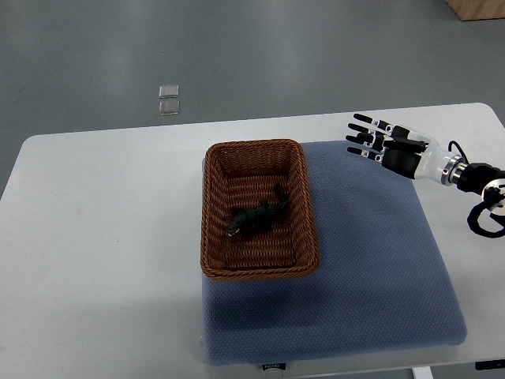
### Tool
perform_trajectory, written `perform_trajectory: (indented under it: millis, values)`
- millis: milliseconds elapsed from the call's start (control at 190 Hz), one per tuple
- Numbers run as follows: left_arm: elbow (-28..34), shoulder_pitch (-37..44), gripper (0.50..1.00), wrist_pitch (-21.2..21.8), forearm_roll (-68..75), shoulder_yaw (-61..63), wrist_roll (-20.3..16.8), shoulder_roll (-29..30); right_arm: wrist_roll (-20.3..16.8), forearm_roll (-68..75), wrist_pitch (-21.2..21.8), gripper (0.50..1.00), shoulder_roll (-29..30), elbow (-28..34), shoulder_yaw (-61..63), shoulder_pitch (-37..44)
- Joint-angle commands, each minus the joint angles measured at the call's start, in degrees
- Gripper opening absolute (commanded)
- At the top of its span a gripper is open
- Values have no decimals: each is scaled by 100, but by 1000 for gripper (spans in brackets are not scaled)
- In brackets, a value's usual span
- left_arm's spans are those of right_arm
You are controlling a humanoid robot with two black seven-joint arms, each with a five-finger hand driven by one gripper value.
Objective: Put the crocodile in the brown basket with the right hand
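A dark toy crocodile [257,219] lies inside the brown woven basket [215,237], on its floor, slightly left of centre. The basket stands on a blue mat. My right hand [371,140] hovers over the mat's far right corner, well to the right of the basket, fingers spread and straight, holding nothing. Its arm comes in from the right edge. The left arm does not show.
The blue padded mat [371,260] covers the right part of the white table [102,237]. Two small clear squares [168,99] lie on the grey floor beyond the table's far edge. A wooden box corner [477,8] shows at the top right.
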Motion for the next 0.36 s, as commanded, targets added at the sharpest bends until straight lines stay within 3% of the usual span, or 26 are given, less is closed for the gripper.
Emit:
perform_trajectory:
  millis: [0,352]
  values:
    - [0,0,1000,0,0,0,0,0,30,30,-29,930,63,-35,13,-2]
    - [0,0,1000,0,0,0,0,0,30,47,-64,930,45,-140,39,-2]
